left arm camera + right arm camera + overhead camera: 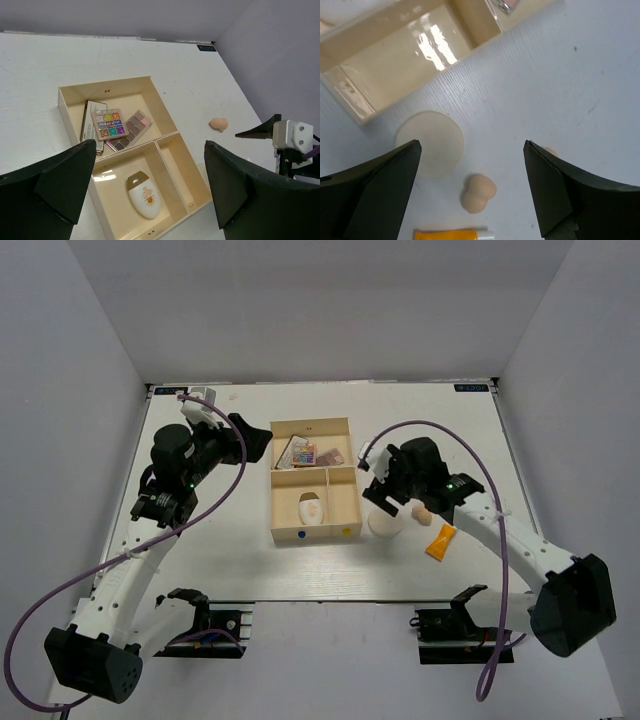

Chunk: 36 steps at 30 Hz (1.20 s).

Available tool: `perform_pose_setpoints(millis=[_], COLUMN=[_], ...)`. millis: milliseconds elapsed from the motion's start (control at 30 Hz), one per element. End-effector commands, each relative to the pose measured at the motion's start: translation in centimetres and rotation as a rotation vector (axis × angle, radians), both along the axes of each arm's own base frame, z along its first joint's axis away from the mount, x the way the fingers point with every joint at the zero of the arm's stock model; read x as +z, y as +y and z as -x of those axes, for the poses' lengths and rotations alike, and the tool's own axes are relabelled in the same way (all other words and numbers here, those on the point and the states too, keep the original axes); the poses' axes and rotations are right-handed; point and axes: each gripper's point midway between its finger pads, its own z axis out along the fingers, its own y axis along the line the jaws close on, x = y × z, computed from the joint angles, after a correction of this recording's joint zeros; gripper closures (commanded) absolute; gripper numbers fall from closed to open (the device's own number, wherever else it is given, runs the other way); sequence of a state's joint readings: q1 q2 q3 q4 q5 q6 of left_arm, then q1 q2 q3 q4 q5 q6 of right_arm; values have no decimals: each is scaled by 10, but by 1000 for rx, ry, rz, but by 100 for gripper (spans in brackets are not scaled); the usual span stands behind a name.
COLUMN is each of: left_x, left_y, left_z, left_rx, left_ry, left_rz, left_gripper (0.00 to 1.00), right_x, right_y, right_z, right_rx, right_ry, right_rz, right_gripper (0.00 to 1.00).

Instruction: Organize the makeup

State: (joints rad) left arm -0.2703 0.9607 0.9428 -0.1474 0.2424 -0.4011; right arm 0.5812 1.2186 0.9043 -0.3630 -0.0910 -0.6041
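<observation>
- Two flat palettes, one multicoloured [110,123] and one brownish [132,129], are laid overlapping in the rear compartment of the cream tray [272,490].
- One white oval sunscreen bottle [142,196] is lodged in the front left compartment.
- One round cream puff [431,142] is set on the table [330,570], just beside the tray's front right corner.
- One peach sponge [478,192] is placed near the puff, not touching it.
- One orange tube [440,541] is laid near the sponge, on the near-edge side.
- Right gripper [471,145] — fingers spread wide, nothing held, poised over the puff.
- Left gripper [150,145] — fingers spread wide, nothing held, raised above the tray's left side.
</observation>
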Motion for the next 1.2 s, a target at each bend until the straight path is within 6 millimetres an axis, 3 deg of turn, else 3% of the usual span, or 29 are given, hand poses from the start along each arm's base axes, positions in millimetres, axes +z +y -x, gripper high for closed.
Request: perform_pose_setpoints(millis=[0,133,333,467,533,633,667,700,900,1100,1167], left_x=[8,8,8,12,12,14,14,16,17,18,19], left_y=[-4,-6,-7,-10,-11,-11,-11,-11,-11,-11,-11], left_z=[2,3,6,9,10,12,13,14,18,19,19], left_rx=[-33,-42,-50,-69,-77,-78,-81,-83,-89,-92,-90], left_ry=[-29,-26,-28,-36,-35,-42,-42,-47,-55,-58,-61], left_rz=[16,19,25,38,42,48,48,51,59,61,62], left_gripper=[2,2,2,2,2,2,2,2,2,2,2], right_x=[-1,-18,-28,-34,-39,-38,-34,-39,-42,-42,-41], right_y=[-34,-73,-109,-137,-138,-160,-163,-160,-163,-171,-174], right_z=[-10,-2,21,32,40,38,37,48,59,70,71], right_rx=[-156,-278,-344,-494,-549,-668,-681,-649,-501,-290,-210], right_ry=[-43,12,58,85,133,92,89,144,189,138,88], right_rz=[0,35,86,88,56,83,84,99,205,339,391], right_gripper=[11,14,20,59,61,57,51,48,33,28,19])
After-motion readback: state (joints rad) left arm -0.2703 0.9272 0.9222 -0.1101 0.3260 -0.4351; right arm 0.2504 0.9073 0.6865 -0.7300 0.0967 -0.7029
